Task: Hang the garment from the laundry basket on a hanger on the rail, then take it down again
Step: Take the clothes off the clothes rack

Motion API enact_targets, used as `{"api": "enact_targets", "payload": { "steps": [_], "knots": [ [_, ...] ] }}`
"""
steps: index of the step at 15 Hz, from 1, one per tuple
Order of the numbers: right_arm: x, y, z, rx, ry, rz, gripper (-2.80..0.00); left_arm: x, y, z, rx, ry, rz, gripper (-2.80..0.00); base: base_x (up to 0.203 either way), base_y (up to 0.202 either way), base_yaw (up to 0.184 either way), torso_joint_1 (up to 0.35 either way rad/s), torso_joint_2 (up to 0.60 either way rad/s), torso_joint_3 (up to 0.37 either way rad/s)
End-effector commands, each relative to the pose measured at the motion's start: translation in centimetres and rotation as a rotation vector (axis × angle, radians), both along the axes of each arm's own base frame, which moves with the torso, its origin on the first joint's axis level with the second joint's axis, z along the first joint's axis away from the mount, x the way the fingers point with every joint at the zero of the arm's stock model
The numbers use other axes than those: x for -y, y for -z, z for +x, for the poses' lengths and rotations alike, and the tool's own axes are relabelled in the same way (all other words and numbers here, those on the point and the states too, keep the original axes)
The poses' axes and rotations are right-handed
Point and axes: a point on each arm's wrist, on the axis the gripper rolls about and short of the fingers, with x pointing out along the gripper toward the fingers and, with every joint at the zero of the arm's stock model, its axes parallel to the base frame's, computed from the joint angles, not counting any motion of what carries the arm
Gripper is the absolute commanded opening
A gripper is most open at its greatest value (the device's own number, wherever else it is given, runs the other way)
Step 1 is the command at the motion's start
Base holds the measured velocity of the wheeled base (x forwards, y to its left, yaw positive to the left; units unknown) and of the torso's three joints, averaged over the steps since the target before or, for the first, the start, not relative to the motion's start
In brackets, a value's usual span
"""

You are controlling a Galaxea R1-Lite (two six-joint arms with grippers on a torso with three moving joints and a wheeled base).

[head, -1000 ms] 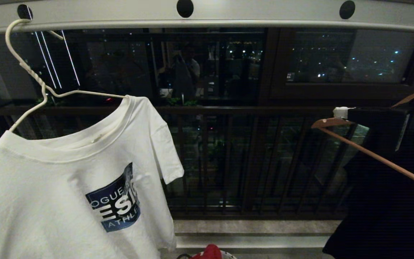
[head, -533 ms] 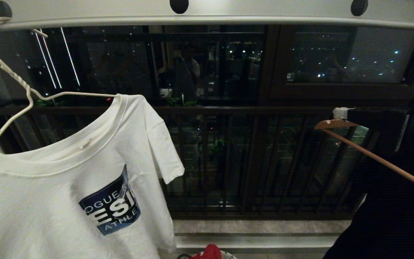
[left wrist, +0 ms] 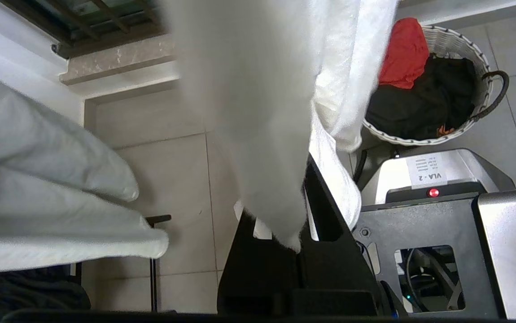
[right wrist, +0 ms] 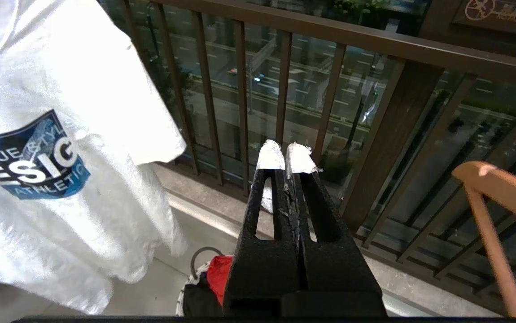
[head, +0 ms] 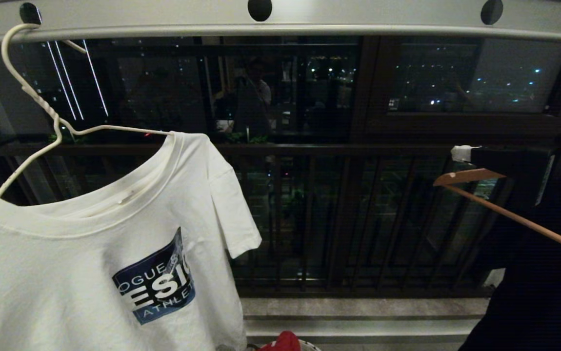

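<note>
The garment [head: 66, 263], a white T-shirt with a dark blue chest graphic, hangs on the thin white wire hanger [head: 56, 122]. The hanger's hook sits over the pale grey rail [head: 358, 17] at its left end. In the left wrist view my left gripper [left wrist: 280, 202] is shut on a fold of the garment [left wrist: 249, 112], low down, and the cloth hides its fingertips. My right gripper [right wrist: 286, 154] is shut and empty, right of the shirt before the balcony bars; the head view shows its taped tip [head: 462, 152]. The laundry basket [left wrist: 457, 38] stands on the floor below.
A red cloth [left wrist: 404, 54] and a black garment [left wrist: 424, 103] lie in the basket. A brown wooden hanger [head: 505, 204] with a large black garment [head: 544, 273] hangs at the right. The dark balcony railing [head: 310, 214] runs behind. My base [left wrist: 424, 175] stands beside the basket.
The rail, the wire hanger and the garment swayed left, then back right; the shirt's sleeve now hangs slightly further right. The wooden hanger drifted right. My right gripper kept still.
</note>
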Motion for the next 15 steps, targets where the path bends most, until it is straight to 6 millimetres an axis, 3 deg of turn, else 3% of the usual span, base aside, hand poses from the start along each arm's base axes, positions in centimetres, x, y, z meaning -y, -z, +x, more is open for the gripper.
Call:
{"api": "enact_targets", "payload": {
  "steps": [1, 2, 8, 15],
  "knots": [
    [0.0, 0.0, 0.0, 0.001, -0.001, 0.001, -2.8, 0.0, -0.1, -0.1, 0.003, 0.0, 0.002, -2.8, 0.0, 0.0, 0.0, 0.0, 0.0, 0.0],
    [0.0, 0.0, 0.0, 0.002, -0.001, 0.001, -2.8, 0.0, -0.5, -0.1, 0.015, 0.001, 0.001, 0.0, 0.0, 0.0, 0.0, 0.0, 0.0, 0.0],
    [0.0, -0.1, -0.1, 0.005, -0.001, 0.003, -2.8, -0.1, -1.9, -0.4, 0.071, -0.011, 0.002, 0.0, 0.0, 0.0, 0.0, 0.0, 0.0, 0.0],
    [0.1, -0.3, -0.2, 0.011, 0.0, 0.009, -2.8, -0.4, -6.8, -1.7, 0.27, -0.05, -0.007, 0.0, 0.0, 0.0, 0.0, 0.0, 0.0, 0.0]
  ]
}}
